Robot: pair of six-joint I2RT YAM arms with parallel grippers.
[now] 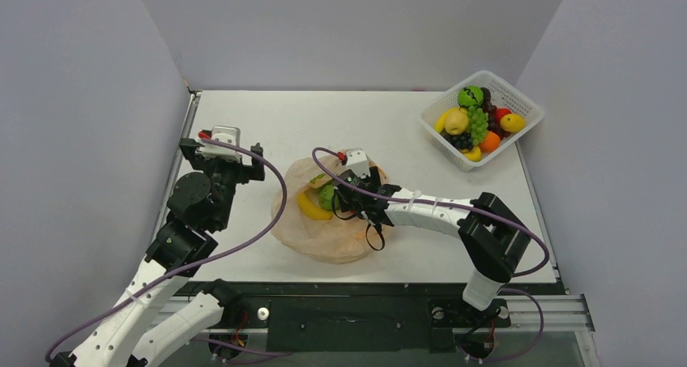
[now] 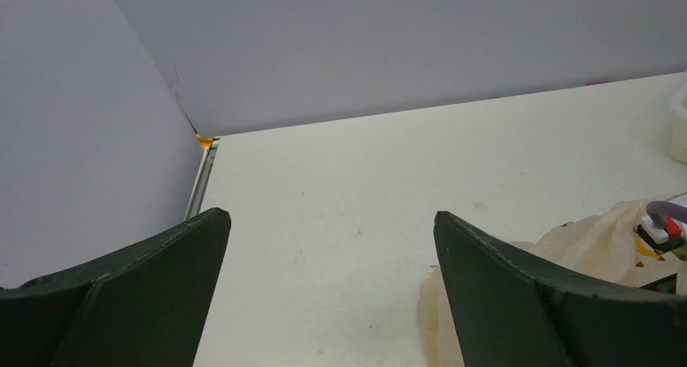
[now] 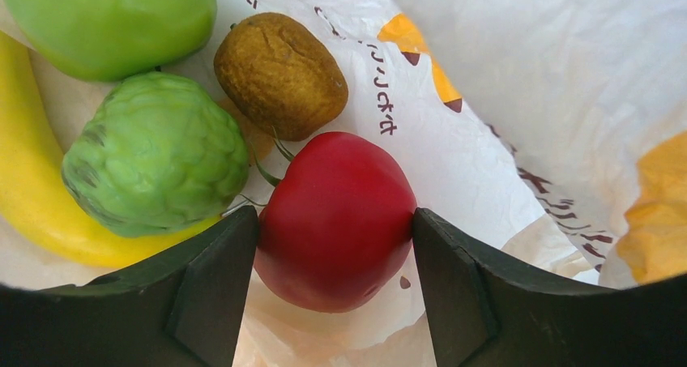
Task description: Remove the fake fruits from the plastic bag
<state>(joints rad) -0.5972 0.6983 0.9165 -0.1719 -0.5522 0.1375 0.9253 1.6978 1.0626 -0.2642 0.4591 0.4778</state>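
The peach-orange plastic bag (image 1: pixel 324 244) lies open at the table's middle. In the right wrist view it (image 3: pixel 494 83) holds a red tomato (image 3: pixel 336 209), a bumpy green fruit (image 3: pixel 154 152), a smooth green fruit (image 3: pixel 109 19), a small brownish fruit (image 3: pixel 279 71) and a yellow banana (image 3: pixel 36 197). My right gripper (image 3: pixel 335 229) is inside the bag, its fingers pressed on both sides of the red tomato. From above it (image 1: pixel 344 206) sits beside the banana (image 1: pixel 310 208). My left gripper (image 2: pixel 332 217) is open and empty above bare table, left of the bag's edge (image 2: pixel 599 237).
A white lattice basket (image 1: pixel 518 100) full of other toy fruits stands at the back right corner. Grey walls close in the table on the left, back and right. The left arm (image 1: pixel 198 197) leans over the table's left side.
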